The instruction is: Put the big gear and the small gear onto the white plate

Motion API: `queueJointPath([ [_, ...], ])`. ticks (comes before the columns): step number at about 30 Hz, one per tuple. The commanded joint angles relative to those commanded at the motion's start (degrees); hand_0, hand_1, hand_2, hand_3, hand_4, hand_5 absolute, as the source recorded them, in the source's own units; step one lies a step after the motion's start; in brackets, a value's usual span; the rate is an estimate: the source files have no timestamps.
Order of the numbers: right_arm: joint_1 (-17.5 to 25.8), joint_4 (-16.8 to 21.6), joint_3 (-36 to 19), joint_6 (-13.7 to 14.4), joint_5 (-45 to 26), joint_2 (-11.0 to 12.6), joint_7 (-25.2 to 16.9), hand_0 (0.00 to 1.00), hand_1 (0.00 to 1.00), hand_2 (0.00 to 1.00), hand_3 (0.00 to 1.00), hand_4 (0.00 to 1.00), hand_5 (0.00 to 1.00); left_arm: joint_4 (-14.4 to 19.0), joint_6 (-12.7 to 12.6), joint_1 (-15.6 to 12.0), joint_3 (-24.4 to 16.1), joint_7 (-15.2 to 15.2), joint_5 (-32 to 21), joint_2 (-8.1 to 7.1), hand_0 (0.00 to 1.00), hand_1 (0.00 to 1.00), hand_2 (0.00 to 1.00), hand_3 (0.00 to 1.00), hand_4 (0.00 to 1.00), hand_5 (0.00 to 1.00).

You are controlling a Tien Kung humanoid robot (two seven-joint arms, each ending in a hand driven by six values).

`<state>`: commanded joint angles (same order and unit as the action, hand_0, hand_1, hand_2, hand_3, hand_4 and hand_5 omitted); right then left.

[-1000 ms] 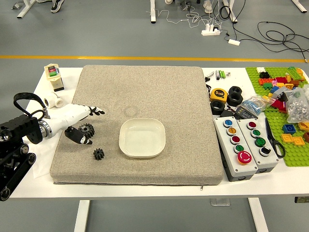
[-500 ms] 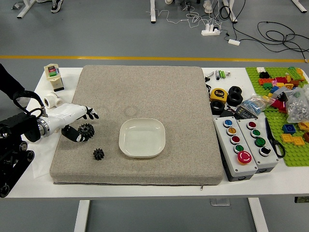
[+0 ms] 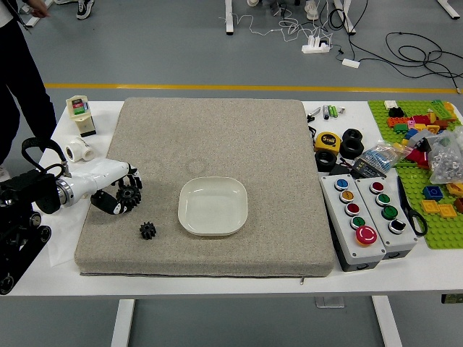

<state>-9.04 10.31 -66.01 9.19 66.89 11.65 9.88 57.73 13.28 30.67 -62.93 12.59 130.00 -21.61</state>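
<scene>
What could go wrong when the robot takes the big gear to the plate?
The big gear might slip: the left hand's fingers curl around it, but part of it sticks out. The small gear lies close by, so a low swing could bump it. The gear might also knock the white plate's rim.

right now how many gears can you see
2: the big gear, between the left hand's thumb and curled fingers, and the small gear, on the gray-brown mat to the left of the white plate.
</scene>
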Motion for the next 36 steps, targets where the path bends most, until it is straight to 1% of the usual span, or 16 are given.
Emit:
queueJointPath([
  [5,-0.01,0.0,0.18,0.05,-0.09,-0.01,0.01,0.72,0.724,0.794,0.653,0.855,0.662,0.18,-0.5,0.24,0.29,0.48,0.0,-0.02,0.34,0.377,0.415,0.5,0.002,0.002],
  [6,0.01,0.0,0.17,0.06,-0.07,-0.03,0.03,0.72,0.723,0.794,0.654,0.855,0.662,0.33,-0.86,0.22,0.37,0.68,0.0,-0.02,0.31,0.329,0.358,0.472,0.002,0.002],
  [11,0.13,0.0,0.12,0.04,0.02,-0.06,0.05,0.72,0.723,0.794,0.654,0.855,0.662,1.41,-2.01,0.24,0.83,1.19,0.0,-0.09,0.31,0.329,0.358,0.472,0.002,0.002],
  [12,0.16,0.0,0.14,0.04,0.02,-0.06,0.04,0.719,0.722,0.793,0.652,0.856,0.659,1.75,-2.21,0.23,0.92,1.2,0.0,-0.13,0.325,0.303,0.344,0.452,0.002,0.002],
  [15,0.23,0.0,0.1,0.07,0.07,-0.06,0.0,0.719,0.722,0.793,0.652,0.856,0.659,2.66,-2.6,0.18,1.14,1.19,0.0,-0.23,0.325,0.303,0.344,0.452,0.002,0.002],
  [20,0.47,0.0,-0.11,0.1,0.4,-0.12,0.04,0.718,0.721,0.793,0.651,0.857,0.66,6.47,-2.56,-0.05,2.3,0.91,0.0,-0.29,0.325,0.285,0.337,0.469,0.002,0.002],
  [21,0.55,0.0,-0.12,0.09,0.49,-0.15,0.08,0.718,0.721,0.793,0.651,0.857,0.66,8.14,-2.29,-0.13,2.85,0.63,0.0,-0.23,0.325,0.285,0.337,0.469,0.002,0.002],
  [22,0.57,0.0,-0.12,0.09,0.51,-0.16,0.09,0.718,0.721,0.793,0.651,0.857,0.66,8.54,-2.24,-0.15,2.96,0.58,0.0,-0.22,0.325,0.285,0.337,0.469,0.002,0.002],
  [24,0.68,0.0,-0.19,0.09,0.64,-0.2,0.13,0.717,0.721,0.792,0.652,0.858,0.661,11.55,-1.79,-0.21,4.32,0.33,0.0,-0.07,0.326,0.287,0.333,0.465,0.002,0.002],
  [26,0.73,0.0,-0.25,0.09,0.7,-0.23,0.16,0.717,0.721,0.792,0.652,0.858,0.661,13.31,-1.7,-0.13,5.16,0.24,0.0,0.06,0.326,0.287,0.333,0.465,0.002,0.002],
  [29,0.82,0.0,-0.29,0.08,0.82,-0.24,0.18,0.717,0.721,0.792,0.652,0.858,0.661,15.94,-1.89,0.36,7.43,-0.04,0.0,0.55,0.326,0.287,0.333,0.465,0.002,0.002],
  [31,0.81,0.0,-0.16,0.1,0.73,-0.2,0.17,0.717,0.72,0.792,0.649,0.858,0.661,16.53,-2.07,0.83,8.79,-0.3,0.0,0.99,0.317,0.287,0.338,0.475,0.002,0.002],
  [33,0.73,0.0,-0.11,0.16,0.69,-0.17,0.14,0.717,0.72,0.792,0.649,0.858,0.661,16.15,-2.61,1.76,10.32,-0.54,0.0,2.06,0.317,0.287,0.338,0.475,0.002,0.002],
  [35,0.67,0.0,-0.02,0.2,0.6,-0.14,0.12,0.717,0.72,0.792,0.649,0.858,0.661,15.64,-3.0,2.33,10.97,-0.64,0.0,2.74,0.317,0.287,0.338,0.475,0.002,0.002],
  [36,0.59,0.0,0.11,0.23,0.5,-0.11,0.1,0.716,0.717,0.79,0.648,0.858,0.66,14.99,-3.33,2.98,11.64,-0.73,0.0,3.47,0.317,0.29,0.345,0.492,0.002,0.002],
])
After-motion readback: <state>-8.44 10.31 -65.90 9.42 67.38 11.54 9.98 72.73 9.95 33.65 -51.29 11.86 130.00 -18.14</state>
